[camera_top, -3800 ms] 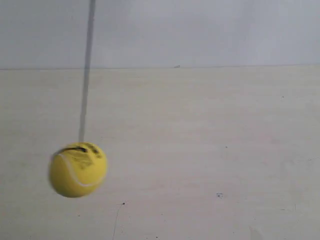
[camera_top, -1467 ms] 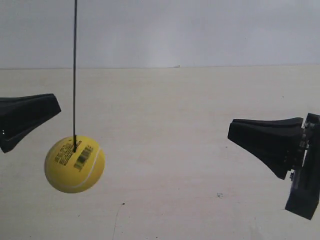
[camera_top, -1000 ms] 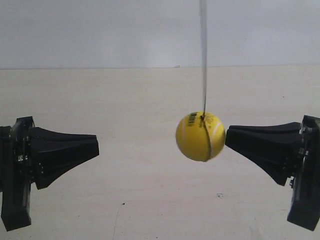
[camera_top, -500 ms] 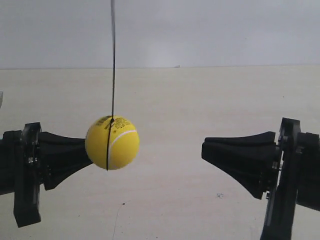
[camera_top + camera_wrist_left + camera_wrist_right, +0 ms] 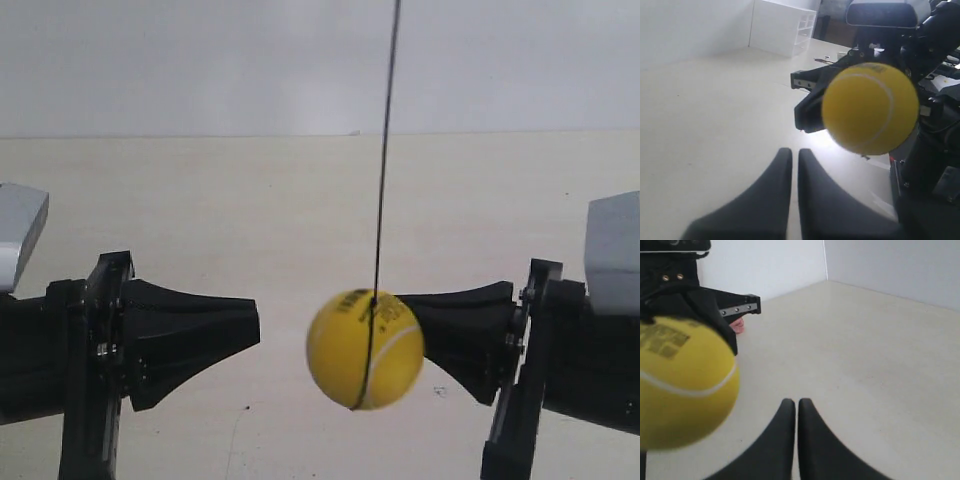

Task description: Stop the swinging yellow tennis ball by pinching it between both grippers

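The yellow tennis ball hangs on its thin black string, low between two black wedge grippers. It overlaps the tip of the gripper at the exterior view's right; I cannot tell whether they touch. The gripper at the exterior view's left points at the ball across a clear gap. In the left wrist view my left gripper is shut, and the ball floats ahead, covering the opposite gripper's tip. My right gripper is shut too, and the ball looms large beside its jaws, not at their tips.
A pale tabletop runs back to a grey-white wall. A white drawer unit stands at the table's far side in the left wrist view. Each arm's black frame and grey housing fills the exterior view's lower corners.
The ball has swung from the gripper at the exterior view's left across to the one at its right and hangs lower. Both grippers have moved inward towards each other.
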### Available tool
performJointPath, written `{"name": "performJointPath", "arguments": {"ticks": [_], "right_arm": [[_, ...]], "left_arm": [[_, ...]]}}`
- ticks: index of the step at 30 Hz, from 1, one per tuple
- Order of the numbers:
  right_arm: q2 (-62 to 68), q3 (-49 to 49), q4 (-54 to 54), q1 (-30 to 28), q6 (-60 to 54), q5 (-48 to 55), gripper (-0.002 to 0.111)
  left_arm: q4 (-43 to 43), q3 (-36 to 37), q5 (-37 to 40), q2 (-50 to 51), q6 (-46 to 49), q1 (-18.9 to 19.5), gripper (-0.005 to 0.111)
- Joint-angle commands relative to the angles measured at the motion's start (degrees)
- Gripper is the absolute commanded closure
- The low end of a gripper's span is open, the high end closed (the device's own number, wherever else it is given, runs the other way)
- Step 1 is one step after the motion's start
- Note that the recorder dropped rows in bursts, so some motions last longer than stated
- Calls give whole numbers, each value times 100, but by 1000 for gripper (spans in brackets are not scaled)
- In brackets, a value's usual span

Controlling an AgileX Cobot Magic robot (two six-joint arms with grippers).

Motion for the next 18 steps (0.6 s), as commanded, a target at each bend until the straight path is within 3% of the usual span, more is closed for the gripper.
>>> {"name": "performJointPath", "arguments": {"ticks": [1, 18], "right_arm": [[81, -20, 95, 13, -177, -254, 108], [81, -20, -322, 13, -220, -965, 108]], "left_arm": [[-98, -26, -63, 18, 130, -47, 102], [-137, -26, -63, 18, 221, -47, 102]]}}
